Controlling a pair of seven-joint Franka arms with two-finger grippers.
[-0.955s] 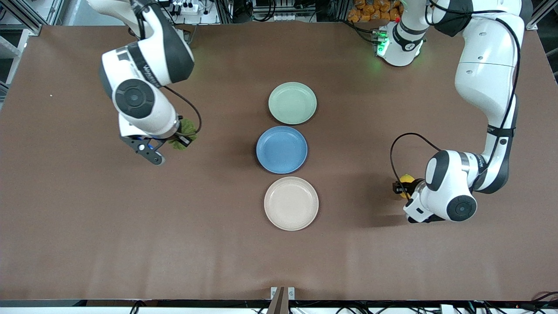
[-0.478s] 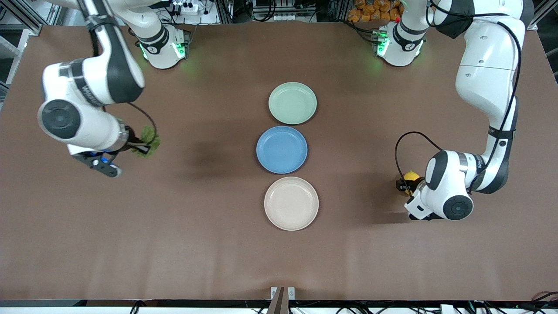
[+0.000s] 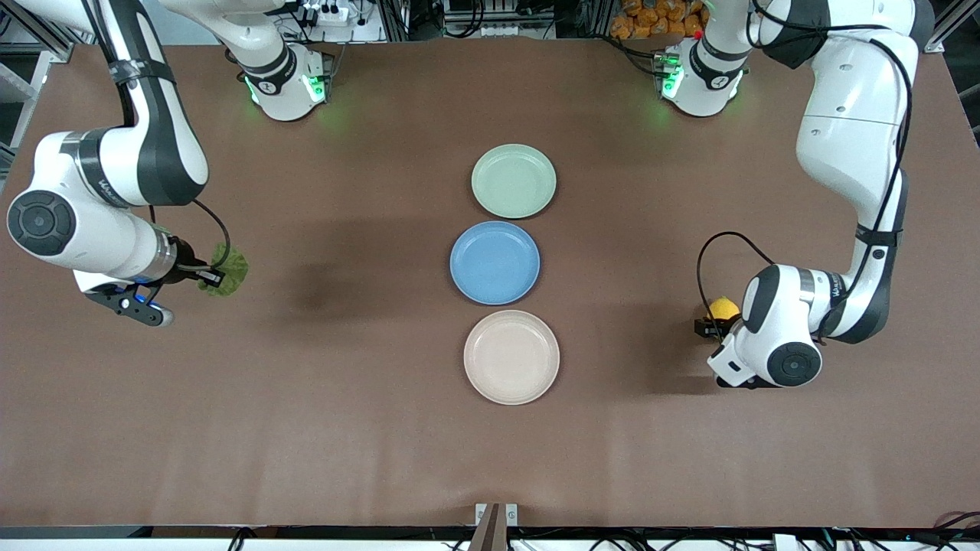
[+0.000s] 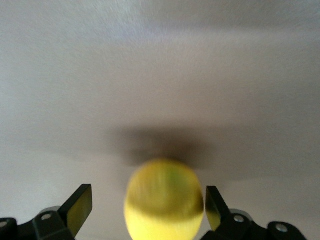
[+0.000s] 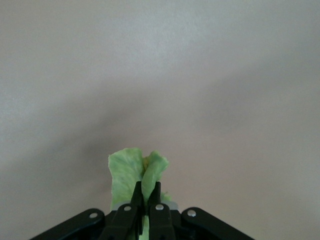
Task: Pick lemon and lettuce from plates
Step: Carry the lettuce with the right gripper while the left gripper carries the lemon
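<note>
The yellow lemon (image 3: 723,308) sits between the spread fingers of my left gripper (image 3: 708,323), low over the table toward the left arm's end. In the left wrist view the lemon (image 4: 164,202) has a clear gap only on its left, so the left gripper (image 4: 147,202) is open and grips nothing. My right gripper (image 3: 208,277) is shut on the ruffled green lettuce (image 3: 230,268), over bare table toward the right arm's end. The right wrist view shows the leaf (image 5: 132,170) pinched in that gripper (image 5: 146,189). The pale green plate (image 3: 514,180) and the beige plate (image 3: 511,357) hold nothing.
A blue plate (image 3: 494,262), also bare, lies between the two other plates in the middle of the brown table. The left arm's cable (image 3: 708,256) loops above the lemon. Both arm bases stand along the table's edge farthest from the front camera.
The right arm has swung away from the plates toward its end of the table, carrying the lettuce. The left gripper has opened around the lemon and barely shifted.
</note>
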